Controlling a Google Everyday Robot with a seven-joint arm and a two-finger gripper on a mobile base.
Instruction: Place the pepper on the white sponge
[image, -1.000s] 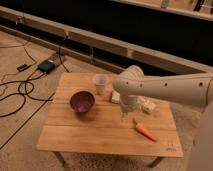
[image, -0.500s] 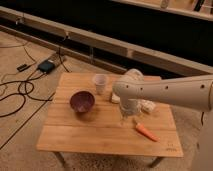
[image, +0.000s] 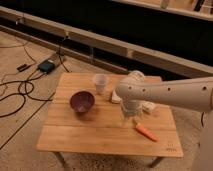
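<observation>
- Status on pepper (image: 145, 131)?
- Untouched, near counter (image: 75, 140) front-right corner. Claw (image: 131, 118) released, empty, hovering just beside it. Sponge (image: 115, 96) sits toward back edge. Grasp and placing both left.

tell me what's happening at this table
A white robot arm reaches over the wooden table. Its tool hangs open just above the tabletop, close beside the pepper. The pepper lies on the table, not yet picked up. The white sponge sits behind the arm, near the clear cup, with a purple bowl further off.
</observation>
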